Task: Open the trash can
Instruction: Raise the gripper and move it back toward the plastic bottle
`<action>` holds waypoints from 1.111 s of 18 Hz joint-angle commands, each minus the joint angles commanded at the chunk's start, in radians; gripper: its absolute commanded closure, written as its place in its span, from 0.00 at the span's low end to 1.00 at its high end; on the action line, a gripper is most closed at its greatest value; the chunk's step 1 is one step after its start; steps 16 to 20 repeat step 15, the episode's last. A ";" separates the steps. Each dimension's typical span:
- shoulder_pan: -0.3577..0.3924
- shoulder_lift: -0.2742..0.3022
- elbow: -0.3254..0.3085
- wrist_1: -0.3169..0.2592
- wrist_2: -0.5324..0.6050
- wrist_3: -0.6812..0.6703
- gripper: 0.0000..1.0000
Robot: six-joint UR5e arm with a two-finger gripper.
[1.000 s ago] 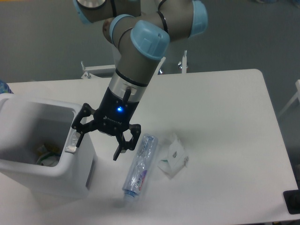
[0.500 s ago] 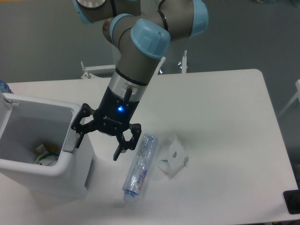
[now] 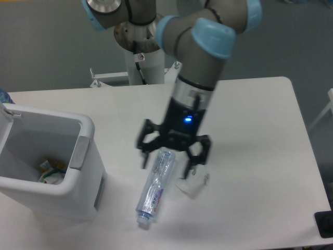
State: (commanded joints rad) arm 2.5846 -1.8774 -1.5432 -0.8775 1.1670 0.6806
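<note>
Trash can (image 3: pixel 57 195), the large boxy white plastic bin with rounded corners, stands at the left edge of the white table (image 3: pixel 250 114), toward the near left corner. From the fixed camera its top is uncovered: the inside walls show, and some crumpled litter (image 3: pixel 49 171) lies at the bottom. A thin white edge at the far left of the bin (image 3: pixel 6 112) looks like the lid swung up and back, though too little of it is in view to be sure. The grey push tab (image 3: pixel 79 152) sits on the right rim of the opening, with nothing touching it.

The black two-finger gripper (image 3: pixel 173 159) on the grey and light-blue arm hangs well apart from the bin, over the middle of the table. Its jaws are spread wide and hold nothing. It hovers above the upper end of a clear plastic bottle with a printed label (image 3: pixel 155 188), which lies on its side between the table's centre and its near edge. Just beside the bottle, to the right, lies a crumpled white wrapper (image 3: pixel 192 183), partly hidden by one finger.

Judged from this, the opening is done: the bin stands open and the tab needs no further press. Nothing of the task appears left, unless the lid has to be checked for staying up.
</note>
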 joint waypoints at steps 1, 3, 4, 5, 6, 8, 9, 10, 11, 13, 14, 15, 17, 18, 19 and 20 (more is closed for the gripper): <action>0.012 -0.015 0.002 0.000 0.037 0.049 0.00; 0.043 -0.051 0.006 0.000 0.089 0.144 0.00; 0.054 -0.069 0.011 0.002 0.105 0.184 0.00; 0.068 -0.083 0.014 0.000 0.114 0.233 0.00; 0.080 -0.091 0.012 -0.001 0.131 0.288 0.00; 0.094 -0.107 0.006 0.000 0.170 0.414 0.00; 0.100 -0.112 0.005 -0.001 0.190 0.475 0.00; 0.101 -0.114 -0.001 -0.002 0.207 0.528 0.00; 0.101 -0.114 -0.011 -0.002 0.226 0.563 0.00; 0.098 -0.114 -0.023 0.000 0.249 0.582 0.00; 0.098 -0.115 -0.026 0.000 0.260 0.580 0.00; 0.098 -0.115 -0.029 0.002 0.264 0.582 0.00; 0.098 -0.115 -0.029 0.002 0.264 0.582 0.00; 0.098 -0.115 -0.029 0.002 0.264 0.582 0.00; 0.098 -0.115 -0.029 0.002 0.264 0.582 0.00; 0.098 -0.115 -0.029 0.002 0.264 0.582 0.00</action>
